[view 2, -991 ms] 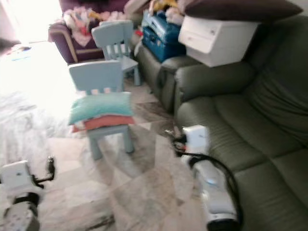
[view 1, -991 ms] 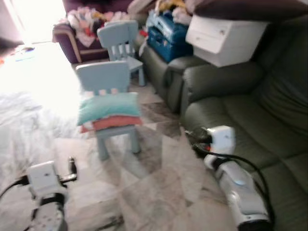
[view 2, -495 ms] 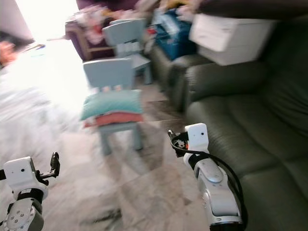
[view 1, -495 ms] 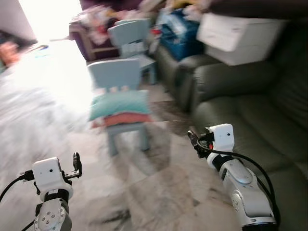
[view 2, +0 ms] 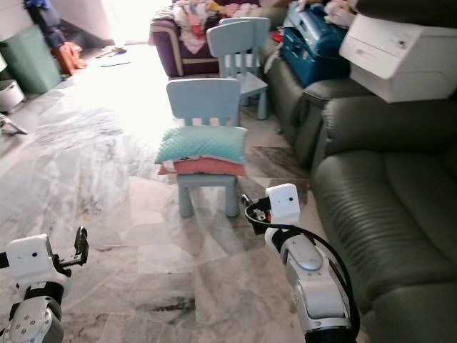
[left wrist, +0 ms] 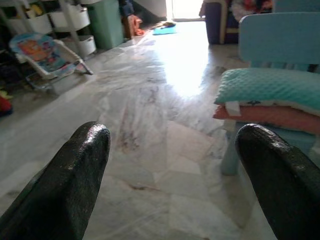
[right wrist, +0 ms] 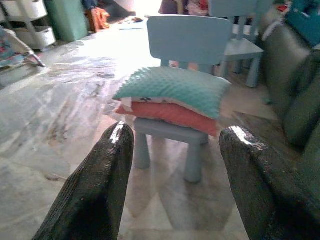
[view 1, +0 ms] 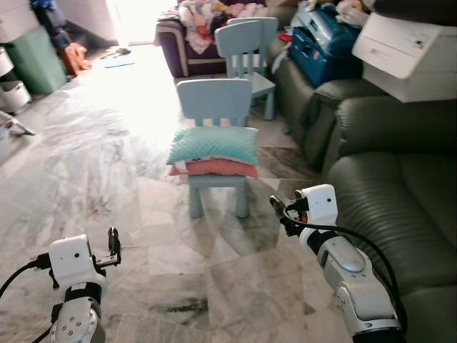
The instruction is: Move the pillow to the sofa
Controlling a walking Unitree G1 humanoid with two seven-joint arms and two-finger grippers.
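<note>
Right tool (right wrist: 172,185), fingers spread, faces the teal pillow (view 1: 214,145) stacked on a pink one atop the small blue chair (view 1: 214,107), beside the sofa (view 1: 400,207); left tool (left wrist: 175,185) also spread.

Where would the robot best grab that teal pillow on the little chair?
Probably by the teal pillow at its front edge, coming from the open front of the blue chair: the backrest blocks the rear. It lies flat on a pink pillow, so the right tool, already open, should pinch the top one alone.
</note>
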